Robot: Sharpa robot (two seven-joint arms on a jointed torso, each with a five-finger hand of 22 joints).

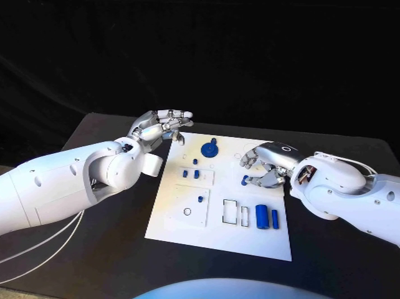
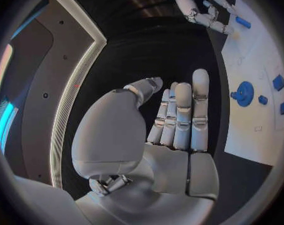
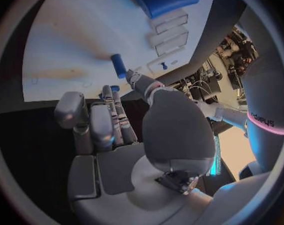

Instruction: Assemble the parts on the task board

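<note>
Board (image 1: 220,232), white, lies mid-worktop (image 1: 92,261) with blue parts (image 1: 266,215) scattered on it. Left hand (image 1: 164,126) hovers at its far left corner, fingers (image 2: 182,116) straight, apart, empty. Right hand (image 1: 265,163) curls over a small blue part (image 1: 246,180); whether it is gripped, I cannot tell.
</note>
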